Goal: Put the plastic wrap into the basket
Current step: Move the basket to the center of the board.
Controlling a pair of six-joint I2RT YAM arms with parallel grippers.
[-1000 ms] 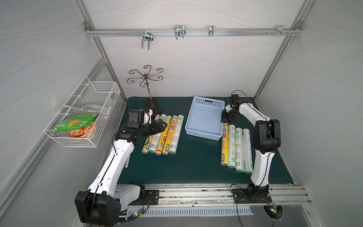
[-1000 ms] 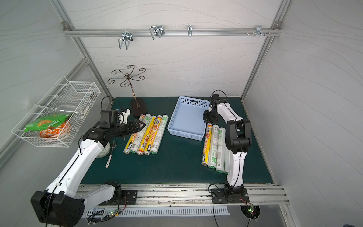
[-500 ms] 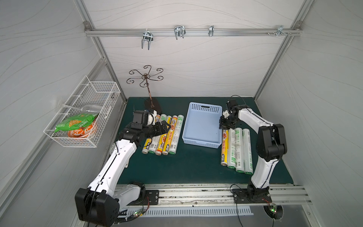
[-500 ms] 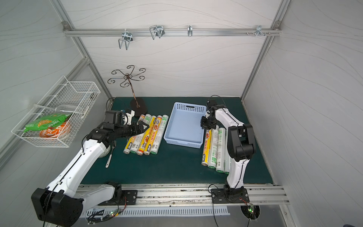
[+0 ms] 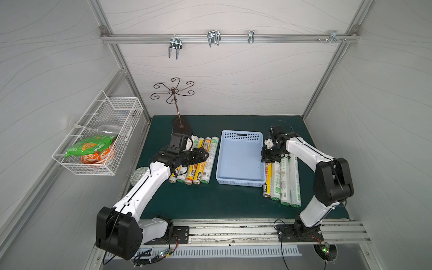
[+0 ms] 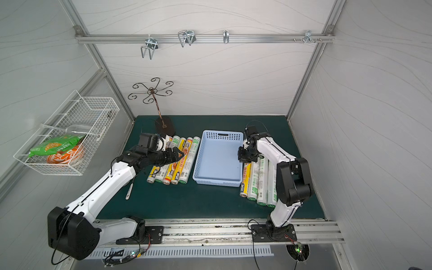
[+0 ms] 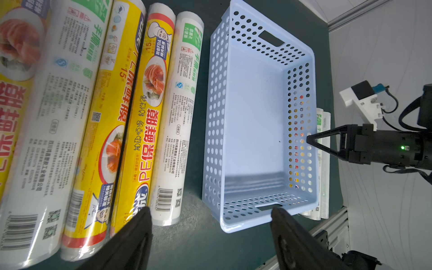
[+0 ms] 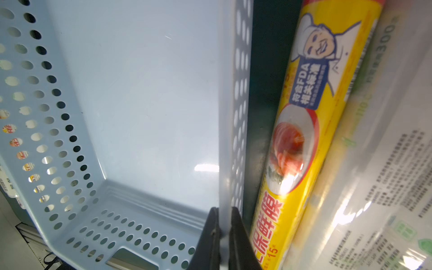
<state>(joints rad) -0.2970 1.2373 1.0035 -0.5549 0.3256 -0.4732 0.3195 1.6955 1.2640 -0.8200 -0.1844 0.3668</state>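
Observation:
The light-blue perforated basket stands empty in the middle of the green mat, as both top views show. My right gripper is shut on the rim of its right long wall, one finger inside and one outside. Several plastic wrap rolls, yellow and white-green, lie right of the basket; the yellow one is nearest the wall. Several more rolls lie side by side on its left. My left gripper hovers open over these, nothing between its fingers.
A white wire basket with a green snack bag hangs on the left wall. A curly metal stand rises at the back left. A small round dish and a fork lie by the left arm.
The right gripper has drawn the basket toward the front edge and squared it between the two groups of rolls. The left gripper has shifted slightly right over the rolls, its jaws a little narrower.

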